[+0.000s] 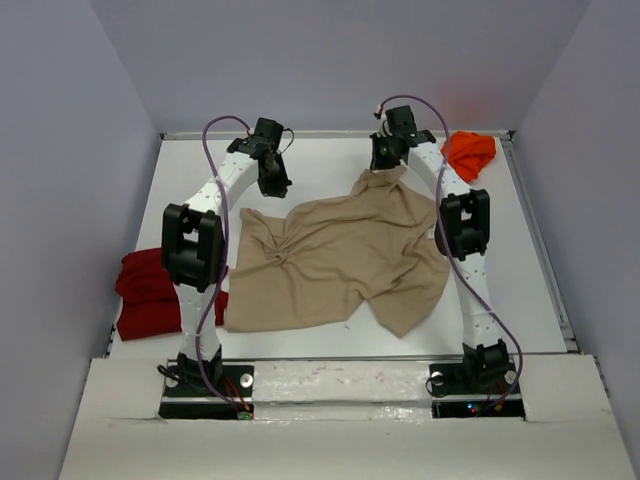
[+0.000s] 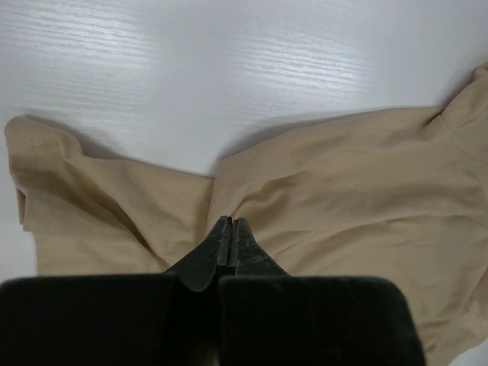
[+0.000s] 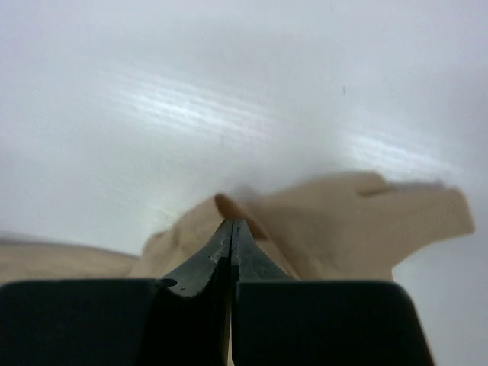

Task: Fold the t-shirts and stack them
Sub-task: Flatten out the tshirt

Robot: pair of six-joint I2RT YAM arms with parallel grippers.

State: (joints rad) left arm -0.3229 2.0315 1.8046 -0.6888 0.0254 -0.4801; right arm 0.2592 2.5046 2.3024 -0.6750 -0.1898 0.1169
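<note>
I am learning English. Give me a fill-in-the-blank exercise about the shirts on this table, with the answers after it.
1. The tan shirt lies spread in the ___ of the table.
2. The dark red shirt lies at the ___ edge.
3. The orange shirt lies in the far ___ corner.
4. The jaws of the right arm are ___ just above the tan shirt's far edge.
Missing words: middle, left, right, shut.

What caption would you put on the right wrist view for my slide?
Right gripper with jaws shut, empty over a raised edge of the tan t-shirt above the white table.
</note>
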